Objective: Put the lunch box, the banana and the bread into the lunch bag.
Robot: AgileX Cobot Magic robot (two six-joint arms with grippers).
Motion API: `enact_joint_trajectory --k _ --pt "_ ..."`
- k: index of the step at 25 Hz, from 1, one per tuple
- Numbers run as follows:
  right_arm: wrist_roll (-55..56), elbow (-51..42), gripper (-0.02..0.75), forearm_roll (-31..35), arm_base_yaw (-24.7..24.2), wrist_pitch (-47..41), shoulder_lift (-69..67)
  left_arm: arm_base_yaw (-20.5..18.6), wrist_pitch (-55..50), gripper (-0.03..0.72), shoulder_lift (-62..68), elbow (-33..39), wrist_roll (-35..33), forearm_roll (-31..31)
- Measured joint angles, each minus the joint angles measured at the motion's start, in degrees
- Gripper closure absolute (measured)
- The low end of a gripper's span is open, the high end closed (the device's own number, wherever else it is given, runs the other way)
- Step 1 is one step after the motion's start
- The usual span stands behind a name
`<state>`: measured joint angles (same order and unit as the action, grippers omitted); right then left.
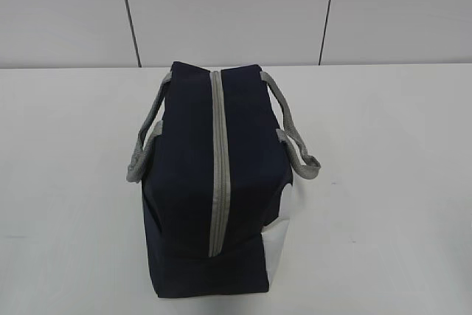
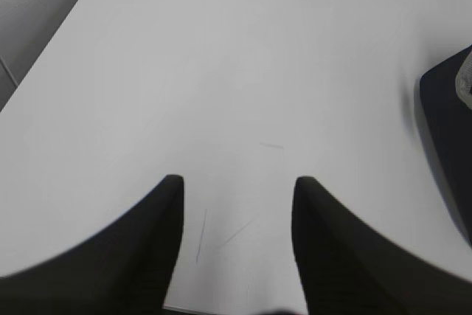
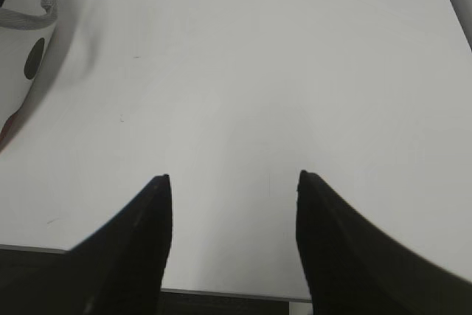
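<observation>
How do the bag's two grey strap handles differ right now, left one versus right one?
The left handle droops close against the lunch bag, a short loop hanging down its navy side. The right handle flops farther outward, its loop end lying away from the bag over the white panel side. Both are grey webbing, neither held.

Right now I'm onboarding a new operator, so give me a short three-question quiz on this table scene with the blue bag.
1. True or false: the grey zipper along the top of the boxy navy-blue fabric lunch bag is closed.
2. Which is in view on the white table? A) a banana B) a bread roll C) a glass container D) none of these
3. What do the left gripper and the right gripper hold?

Key: 1 true, it runs shut along the whole top. 2 D, only the bag with its grey strap handles shows. 3 nothing; both stand open over bare table.
</observation>
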<state>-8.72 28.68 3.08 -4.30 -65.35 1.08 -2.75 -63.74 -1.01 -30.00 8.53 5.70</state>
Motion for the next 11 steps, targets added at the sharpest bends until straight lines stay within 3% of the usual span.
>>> enact_joint_trajectory --k 11 --pt "0.00 0.00 0.315 0.00 0.00 0.00 0.00 0.00 0.00 0.335 0.00 0.00 0.00 0.00"
